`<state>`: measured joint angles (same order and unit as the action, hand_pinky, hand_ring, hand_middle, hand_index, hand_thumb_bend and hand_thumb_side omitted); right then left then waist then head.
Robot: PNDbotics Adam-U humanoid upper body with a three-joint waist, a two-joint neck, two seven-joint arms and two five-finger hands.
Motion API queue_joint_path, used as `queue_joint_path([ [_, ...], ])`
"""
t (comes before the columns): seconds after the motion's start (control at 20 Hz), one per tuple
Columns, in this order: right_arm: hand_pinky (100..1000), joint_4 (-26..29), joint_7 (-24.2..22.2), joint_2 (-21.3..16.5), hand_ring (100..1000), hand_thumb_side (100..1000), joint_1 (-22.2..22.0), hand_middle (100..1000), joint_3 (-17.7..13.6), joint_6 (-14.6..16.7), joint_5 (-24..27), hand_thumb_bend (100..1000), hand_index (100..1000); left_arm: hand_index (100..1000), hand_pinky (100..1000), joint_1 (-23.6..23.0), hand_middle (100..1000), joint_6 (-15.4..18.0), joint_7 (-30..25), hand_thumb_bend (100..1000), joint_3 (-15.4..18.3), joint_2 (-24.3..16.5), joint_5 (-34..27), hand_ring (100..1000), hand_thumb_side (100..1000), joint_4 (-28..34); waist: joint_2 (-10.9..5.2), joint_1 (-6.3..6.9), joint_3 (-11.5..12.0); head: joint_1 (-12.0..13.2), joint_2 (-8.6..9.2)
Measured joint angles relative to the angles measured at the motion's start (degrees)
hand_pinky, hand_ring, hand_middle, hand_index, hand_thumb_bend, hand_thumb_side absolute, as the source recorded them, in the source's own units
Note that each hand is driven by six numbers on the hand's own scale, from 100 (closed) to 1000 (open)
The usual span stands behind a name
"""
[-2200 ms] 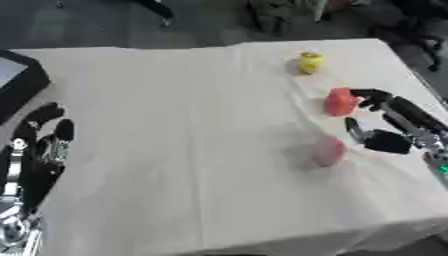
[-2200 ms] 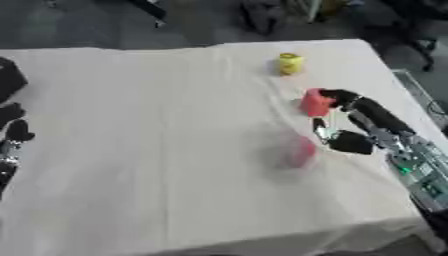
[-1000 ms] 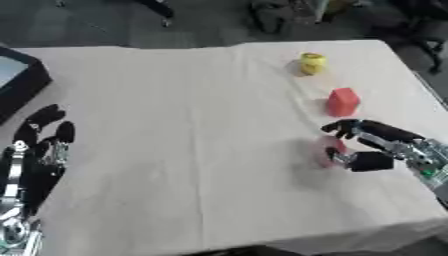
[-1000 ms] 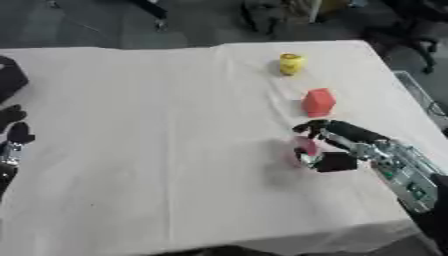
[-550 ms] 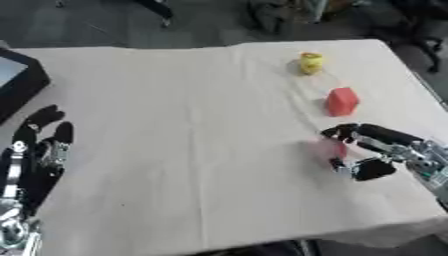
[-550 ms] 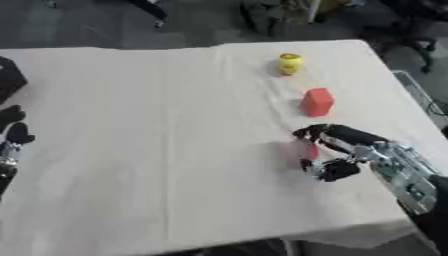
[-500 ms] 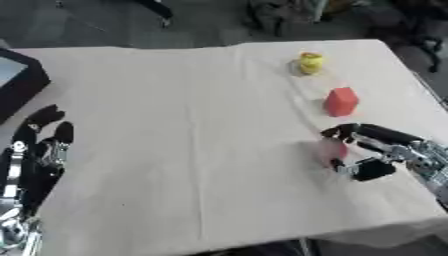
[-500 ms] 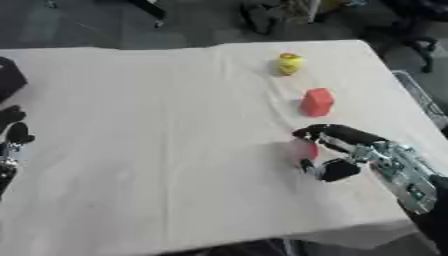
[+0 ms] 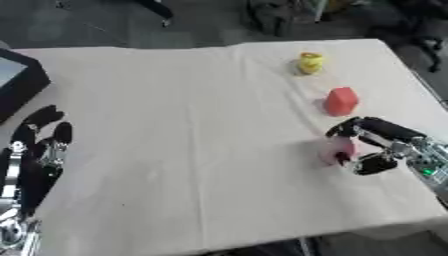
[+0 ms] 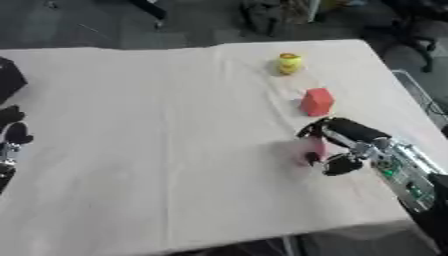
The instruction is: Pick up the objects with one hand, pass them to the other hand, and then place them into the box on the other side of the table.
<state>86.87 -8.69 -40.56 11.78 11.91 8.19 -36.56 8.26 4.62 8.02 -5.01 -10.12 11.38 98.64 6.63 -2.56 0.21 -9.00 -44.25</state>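
Cream cloth covers the table (image 9: 175,125), and three small objects lie on its right half, one of each kind. Nearest, at about 4 o'clock from the table's middle, a pink object (image 9: 337,150) sits on the cloth with the right hand (image 9: 381,145) around it: the fingers (image 9: 363,125) curl over its far side and the thumb closes in from the near side, so the hand is clamped on it. It has not left the cloth. Beyond it, at 2 o'clock, a red block (image 9: 341,101) stands alone, apart from the hand. Farther still, near the far edge at 1 o'clock, is a yellow object (image 9: 310,62). At 9 o'clock, by the near left edge, the left hand (image 9: 35,150) rests idle with fingers curved and close together, open toward the thumb. One dark box (image 9: 19,82) sits at the table's far left, at 10 o'clock. No writing or label can be read anywhere.
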Motion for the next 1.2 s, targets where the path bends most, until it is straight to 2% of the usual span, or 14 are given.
queue_joint_path([
  [0.1,694,0.03,4.83,0.07,600,100,0.39,419,-0.04,-0.84,-1.13,100,420,782,747,0.01,864,-0.01,-0.01,370,-0.01,0.0,0.0,1000,718,-0.05,0.0,0.03,-0.1,0.01,0.0],
  [0.25,687,0.38,10.55,0.55,595,100,0.96,411,-0.04,-1.67,-2.17,100,401,781,747,0.01,864,-0.01,-0.02,369,-0.01,-0.01,0.0,1000,719,-0.25,0.0,0.07,-0.14,0.13,0.0],
  [0.45,684,3.11,14.1,1.94,593,100,2.97,409,0.18,-1.51,-2.85,100,398,780,747,0.06,863,-0.08,0.04,367,0.0,-0.11,-0.03,1000,720,-0.32,0.0,0.2,-0.2,0.5,0.0],
  [0.8,686,11.03,11.76,6.34,592,100,11.4,411,3.88,1.31,-2.54,100,403,782,748,1.94,865,-0.8,-0.79,372,-0.21,-1.84,-1.33,1000,726,-1.25,-0.09,0.39,0.07,1.23,0.0],
  [1.2,683,15.69,5.27,13.23,588,100,22.09,412,10.41,5.1,1.58,100,404,784,746,6.1,866,-2.13,-6.72,377,-3.61,-5.54,-5.23,1000,737,-3.2,-0.13,1.22,1.46,2.74,0.0],
])
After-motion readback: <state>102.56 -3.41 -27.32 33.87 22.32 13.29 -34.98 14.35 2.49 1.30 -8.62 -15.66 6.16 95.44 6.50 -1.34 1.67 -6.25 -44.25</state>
